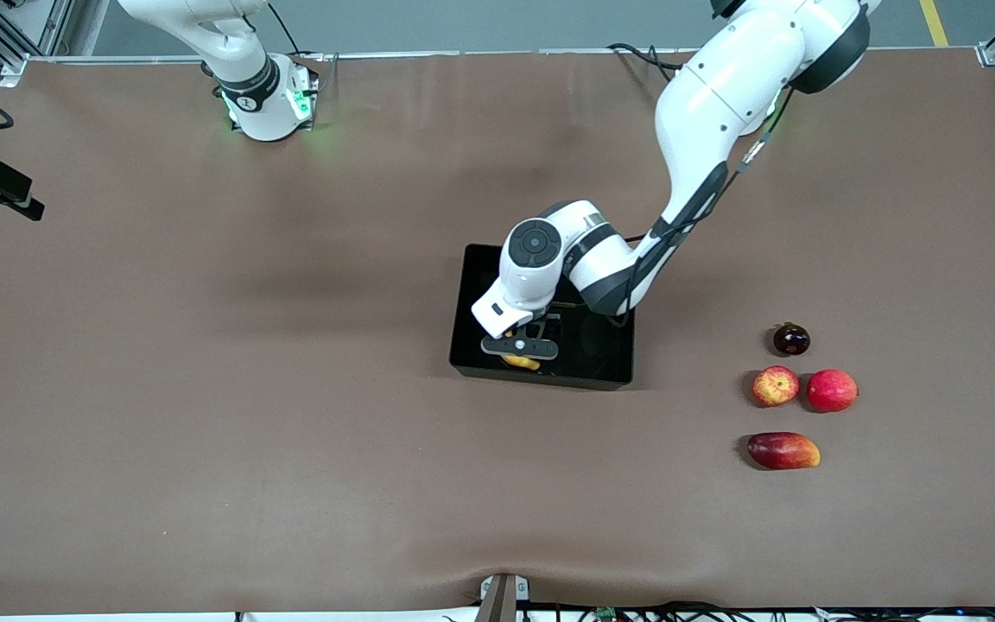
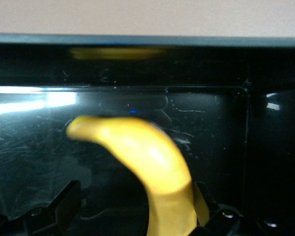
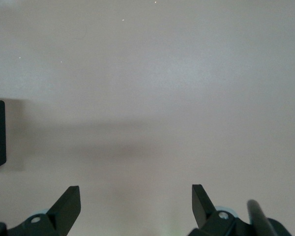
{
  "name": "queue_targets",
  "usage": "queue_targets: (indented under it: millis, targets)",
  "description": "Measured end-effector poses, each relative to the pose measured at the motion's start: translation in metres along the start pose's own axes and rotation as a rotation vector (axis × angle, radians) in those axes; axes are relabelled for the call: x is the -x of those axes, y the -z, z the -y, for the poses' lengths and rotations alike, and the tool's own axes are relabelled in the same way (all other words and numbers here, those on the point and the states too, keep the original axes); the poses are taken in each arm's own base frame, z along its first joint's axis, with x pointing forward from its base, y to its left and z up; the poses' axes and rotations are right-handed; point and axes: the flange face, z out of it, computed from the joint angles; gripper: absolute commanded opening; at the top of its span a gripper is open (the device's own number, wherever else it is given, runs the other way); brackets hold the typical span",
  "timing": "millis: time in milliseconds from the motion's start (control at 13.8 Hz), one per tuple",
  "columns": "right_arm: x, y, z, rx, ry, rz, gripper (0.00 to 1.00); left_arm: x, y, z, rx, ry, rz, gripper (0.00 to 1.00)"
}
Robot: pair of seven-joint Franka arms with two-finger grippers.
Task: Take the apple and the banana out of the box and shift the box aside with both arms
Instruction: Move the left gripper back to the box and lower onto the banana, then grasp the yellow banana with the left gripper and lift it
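The black box (image 1: pixel 594 347) sits mid-table, and in the left wrist view its glossy floor (image 2: pixel 34 147) fills the picture. The yellow banana (image 1: pixel 522 362) lies inside it by the wall nearest the front camera. My left gripper (image 1: pixel 521 352) is down in the box, open. In its wrist view the banana (image 2: pixel 147 157) runs between the jaws of my left gripper (image 2: pixel 136 196), against one finger and well apart from the other. The red-and-yellow apple (image 1: pixel 776 385) rests on the table toward the left arm's end. My right gripper (image 3: pixel 136 194) hangs open over bare table, at the left edge of the front view.
Beside the apple lie a plain red round fruit (image 1: pixel 832 390), a dark round fruit (image 1: pixel 791 339) farther from the front camera, and a mango (image 1: pixel 783 451) nearer to it. The right arm's base (image 1: pixel 269 104) stands at the table's back edge.
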Motion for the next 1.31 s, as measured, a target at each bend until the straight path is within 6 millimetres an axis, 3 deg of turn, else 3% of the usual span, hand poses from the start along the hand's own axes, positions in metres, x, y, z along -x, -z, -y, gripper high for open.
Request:
queue_targets:
  millis: [73, 145, 218, 509, 727, 873, 1091, 1309]
  targets:
    - [0.0, 0.0, -0.001, 0.0, -0.002, 0.0, 1.0, 0.002, -0.003, -0.002, -0.007, -0.005, -0.001, 0.43]
    - [0.0, 0.0, -0.001, 0.0, -0.002, 0.0, 1.0, 0.004, -0.006, -0.003, -0.013, -0.01, 0.001, 0.13]
    - [0.0, 0.0, -0.001, 0.0, -0.001, 0.0, 1.0, 0.006, -0.009, -0.004, -0.016, -0.013, 0.004, 0.0]
    - [-0.001, -0.001, 0.001, 0.0, 0.001, 0.003, 1.0, 0.011, -0.008, -0.013, -0.013, -0.026, 0.001, 0.0]
    - [-0.006, -0.01, 0.001, 0.002, 0.001, 0.019, 1.0, 0.009, 0.007, -0.019, -0.039, -0.039, -0.003, 0.0]
    - [-0.01, -0.017, 0.001, 0.004, 0.0, 0.034, 1.0, 0.004, 0.034, -0.024, -0.094, -0.044, 0.005, 0.0]
    - [-0.021, -0.039, 0.001, 0.008, -0.002, 0.074, 1.0, -0.008, 0.092, -0.028, -0.118, -0.036, -0.029, 0.0]
    - [-0.025, -0.052, 0.004, 0.009, 0.002, 0.109, 1.0, -0.02, 0.153, -0.015, -0.133, -0.036, -0.071, 0.0]
